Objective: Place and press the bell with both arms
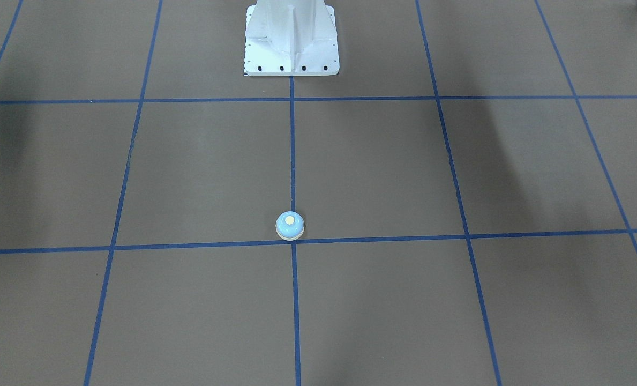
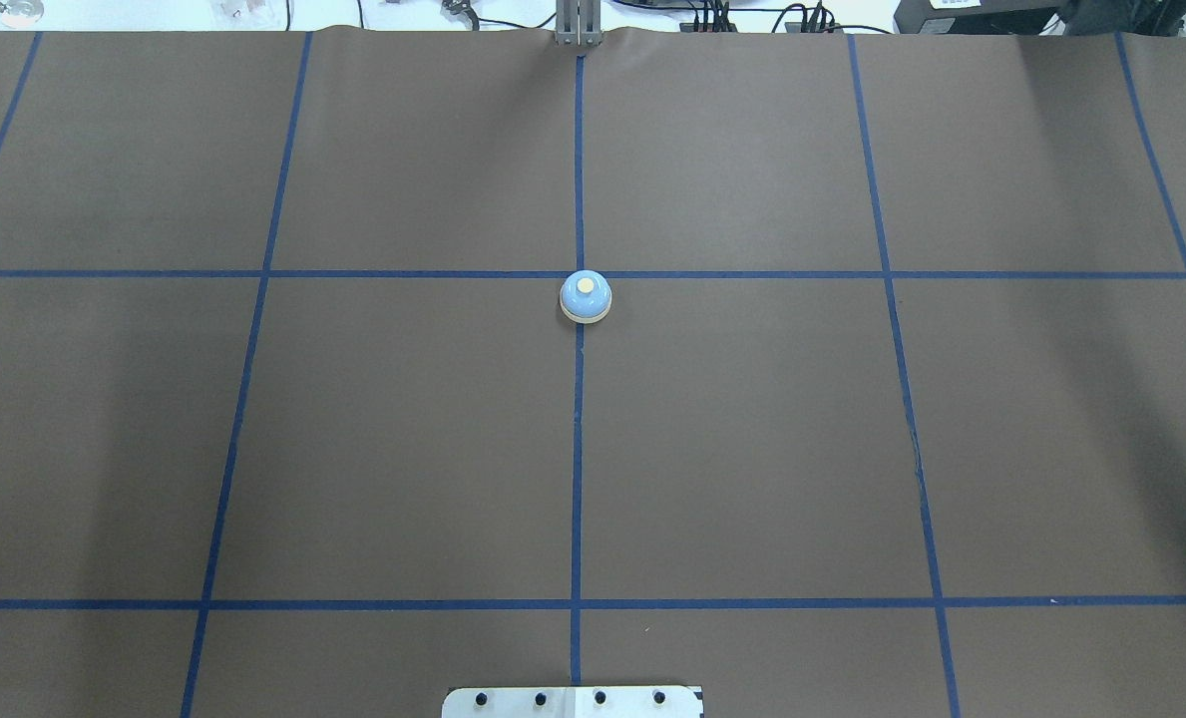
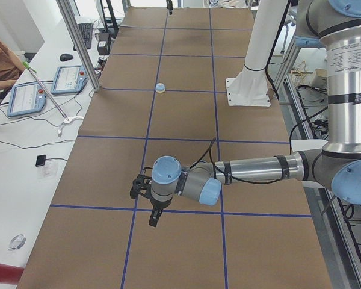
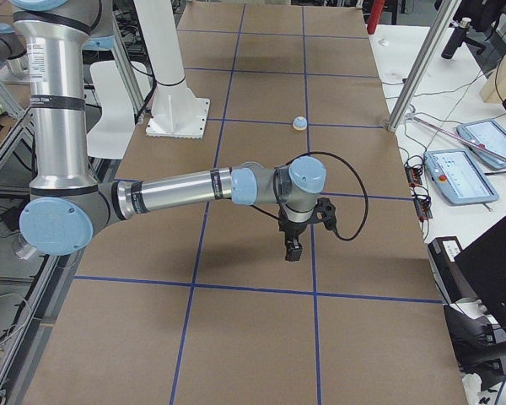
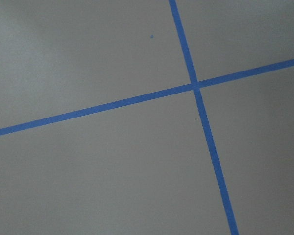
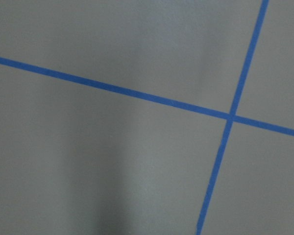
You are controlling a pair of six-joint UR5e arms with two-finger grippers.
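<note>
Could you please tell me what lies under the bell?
The bell sits on the brown table, over a blue tape line beside a crossing. Its base hides the tape beneath.

Left arm stretched level, left end effector pointing down, right arm likewise, right end effector down

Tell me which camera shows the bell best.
Overhead exterior: the bell sits central and unobstructed, button and base ring clear. Front-facing shows it nearly as well; both side views show it tiny and distant; wrist views miss it.
</note>
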